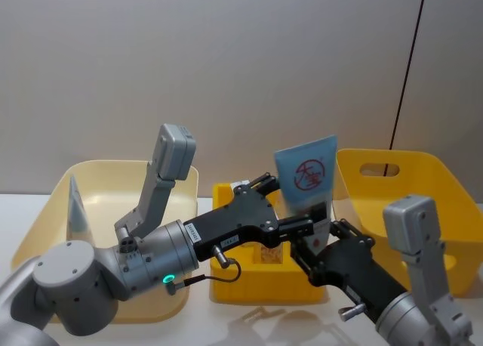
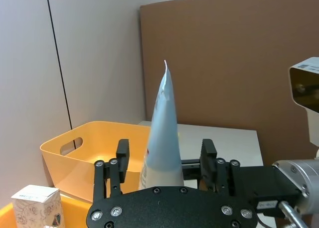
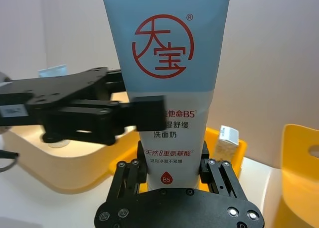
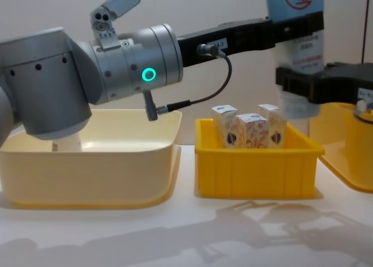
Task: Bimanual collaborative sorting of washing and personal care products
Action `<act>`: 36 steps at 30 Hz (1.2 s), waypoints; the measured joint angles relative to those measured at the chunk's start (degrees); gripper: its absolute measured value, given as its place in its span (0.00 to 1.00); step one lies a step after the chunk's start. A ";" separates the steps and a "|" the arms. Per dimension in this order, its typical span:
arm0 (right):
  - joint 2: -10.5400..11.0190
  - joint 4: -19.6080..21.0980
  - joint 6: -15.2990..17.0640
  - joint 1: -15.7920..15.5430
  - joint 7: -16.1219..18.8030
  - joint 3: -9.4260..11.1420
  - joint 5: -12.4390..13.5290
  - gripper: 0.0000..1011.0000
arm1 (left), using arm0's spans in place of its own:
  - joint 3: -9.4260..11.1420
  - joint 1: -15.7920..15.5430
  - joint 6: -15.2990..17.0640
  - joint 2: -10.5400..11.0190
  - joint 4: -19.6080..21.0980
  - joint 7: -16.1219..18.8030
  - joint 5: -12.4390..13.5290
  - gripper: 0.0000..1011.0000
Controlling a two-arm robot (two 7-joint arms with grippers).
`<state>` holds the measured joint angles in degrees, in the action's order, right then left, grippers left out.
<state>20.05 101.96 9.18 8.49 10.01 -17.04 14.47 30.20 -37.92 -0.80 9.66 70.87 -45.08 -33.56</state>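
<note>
A pale blue squeeze tube [image 1: 305,174] with a red mark stands upright, flat end up, above the small yellow bin [image 1: 226,282]. My right gripper [image 3: 173,164] is shut on the tube's lower part, near the cap. My left gripper [image 2: 164,158] reaches in from the left and straddles the tube higher up. Its fingers [image 2: 122,157] are open, with a gap to the tube on each side. Three white cartons [image 4: 250,130] with an orange pattern stand in the small yellow bin. Another pale blue tube [image 1: 75,204] stands in the cream bin [image 1: 113,181] on the left.
A large orange-yellow bin [image 1: 392,181] with a handle slot stands on the right, beside the small yellow bin. A grey wall closes off the back, and a brown board [image 2: 224,63] stands beyond the table. White tabletop [image 4: 186,232] lies in front of the bins.
</note>
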 joint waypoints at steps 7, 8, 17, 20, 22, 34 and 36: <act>-0.05 -1.12 -0.01 0.25 -1.42 1.95 -0.54 0.52 | 0.00 0.00 0.00 0.00 0.00 0.00 0.00 0.99; -0.05 -1.49 -0.17 0.45 -1.79 2.44 -0.70 0.52 | 0.00 0.00 0.00 0.00 0.00 0.01 0.00 0.99; -0.31 -5.60 -3.53 2.99 -3.61 5.30 -1.92 0.51 | 0.00 0.00 0.00 0.00 0.00 0.00 0.00 0.99; -0.59 -7.82 -5.21 4.57 -4.25 6.20 -2.45 0.51 | 0.00 0.00 0.00 0.00 0.00 0.01 0.00 0.99; -0.76 -8.97 -5.96 5.46 -4.63 6.68 -2.71 0.51 | 0.00 0.00 0.00 0.00 -0.01 0.01 0.00 0.99; -1.85 -15.97 -8.39 10.40 -7.88 9.14 -5.12 0.51 | 0.00 0.00 0.00 0.00 0.00 0.00 0.00 0.99; -2.09 -16.99 -8.00 10.96 -8.52 9.54 -5.53 0.51 | 0.00 0.00 0.00 0.00 0.00 0.00 0.00 0.99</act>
<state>17.97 84.97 1.18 19.46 1.49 -7.50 8.94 30.21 -37.92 -0.80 9.66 70.87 -45.08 -33.56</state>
